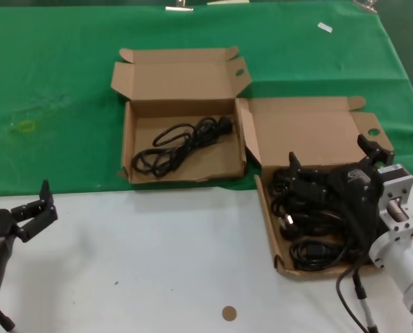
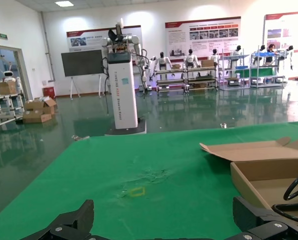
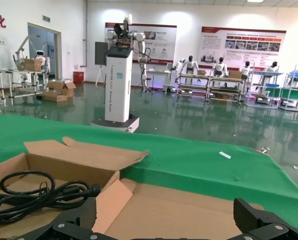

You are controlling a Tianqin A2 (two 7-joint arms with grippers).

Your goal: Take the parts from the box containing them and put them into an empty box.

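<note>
The larger box [image 1: 300,128] with a round flap hole stands open at the right and holds several black coiled cords [image 1: 310,225]. My right gripper [image 1: 329,152] hangs open and empty just above those cords; in the right wrist view its jaws [image 3: 171,225] stand wide over the box's lid [image 3: 189,210]. The smaller box [image 1: 132,149] with an oval flap hole stands open at centre left and holds one black cord bundle [image 1: 182,142], also seen in the right wrist view [image 3: 39,192]. My left gripper [image 1: 39,211] waits open and empty at the lower left.
Both boxes sit at the front edge of a green cloth [image 1: 54,83]; white table [image 1: 158,257] lies in front. A small brown disc [image 1: 229,313] lies on the white surface. A yellow mark [image 1: 26,127] is on the cloth at left.
</note>
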